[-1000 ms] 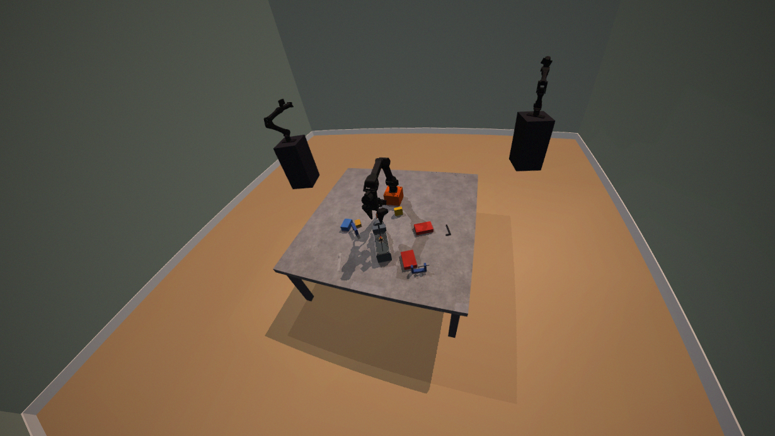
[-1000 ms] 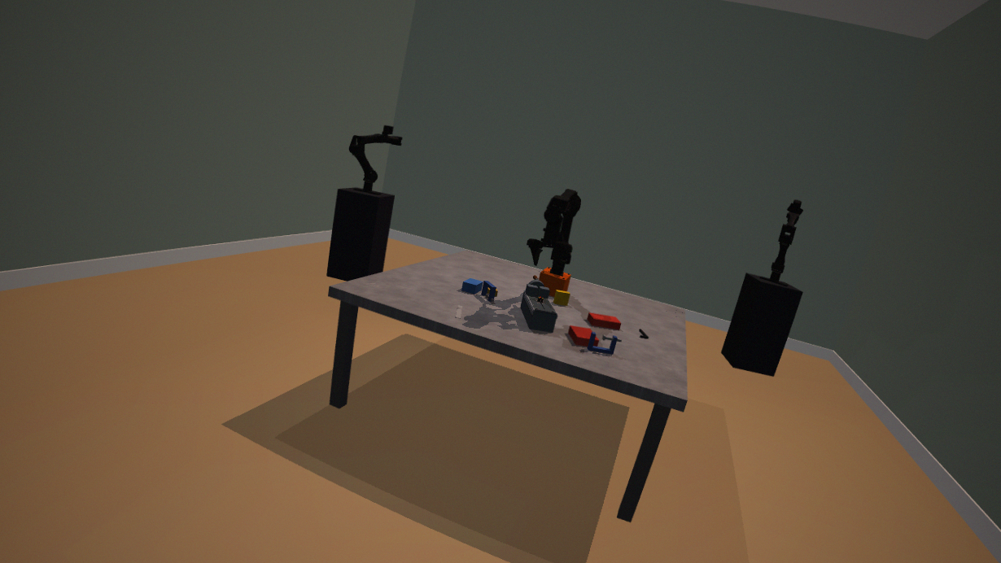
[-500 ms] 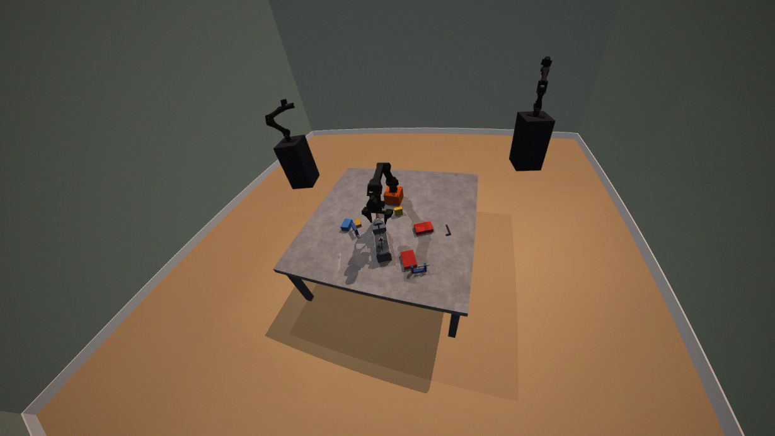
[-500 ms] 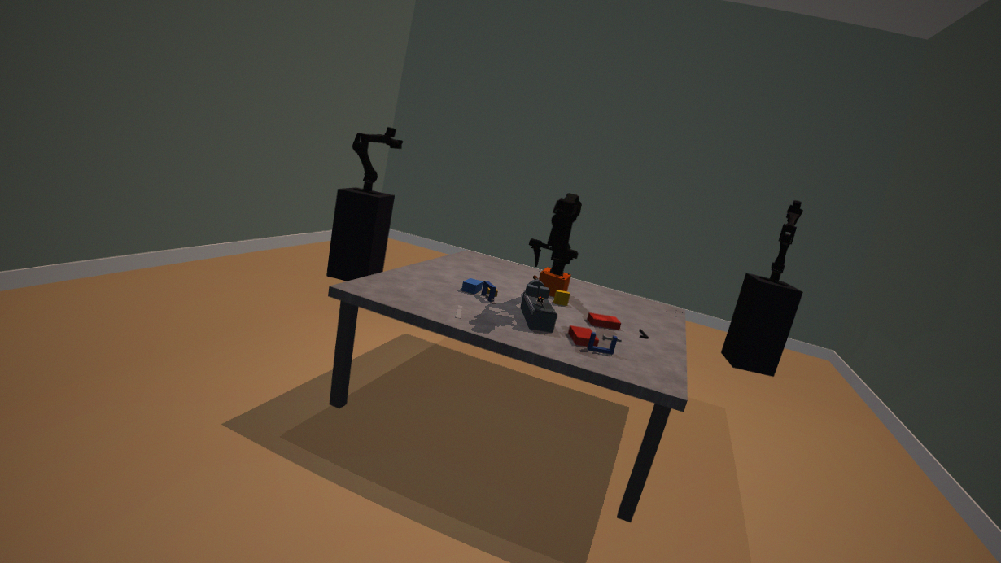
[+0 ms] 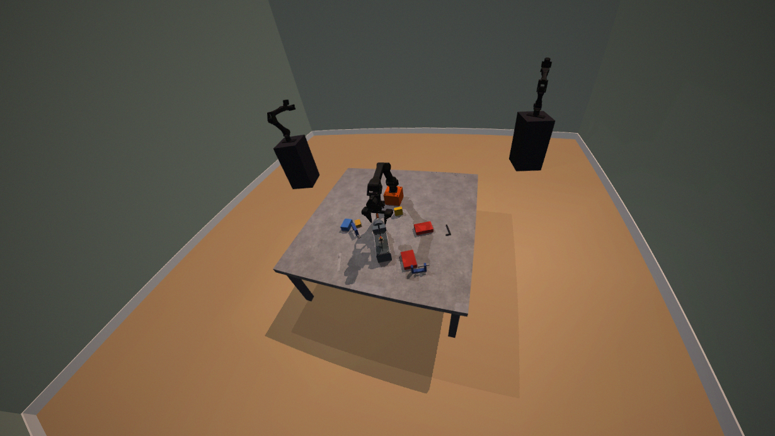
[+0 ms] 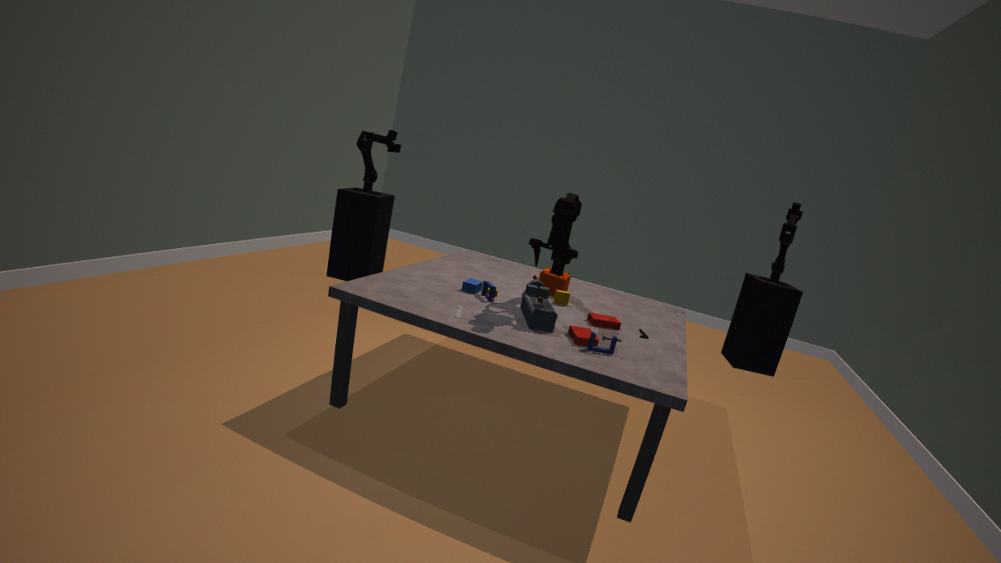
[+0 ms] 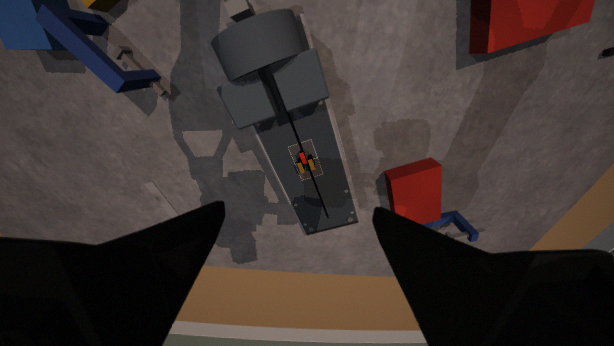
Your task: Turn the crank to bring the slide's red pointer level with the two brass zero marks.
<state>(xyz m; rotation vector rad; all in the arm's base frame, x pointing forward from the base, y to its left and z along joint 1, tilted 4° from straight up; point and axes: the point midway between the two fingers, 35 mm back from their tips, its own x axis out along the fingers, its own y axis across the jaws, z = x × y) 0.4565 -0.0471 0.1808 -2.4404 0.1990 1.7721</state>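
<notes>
The grey machine (image 5: 383, 251) (image 6: 539, 316) (image 7: 332, 187) stands on the table, its round drum (image 7: 262, 42) towards the arm base. A red pointer (image 7: 303, 158) shows in its slot. The two brass marks (image 7: 300, 168) (image 7: 311, 164) lie either side of the slot, a little further from the drum than the pointer, so they are not level. The reddish-brown crank handle (image 5: 377, 216) (image 6: 535, 277) sticks out behind the drum; in the wrist view it is out of frame and only a metal crank piece (image 7: 239, 8) shows. My gripper (image 5: 378, 222) (image 7: 300, 211) is wide open and empty, above the machine.
A blue block (image 5: 346, 224) (image 6: 471, 285) (image 7: 20, 30) and blue clamp (image 5: 355, 229) (image 7: 80, 47) lie left. Two red blocks (image 5: 423, 227) (image 5: 408, 258) and another clamp (image 5: 418, 269) lie right. A yellow block (image 5: 398, 210) (image 6: 561, 297) is near the orange base (image 5: 393, 195).
</notes>
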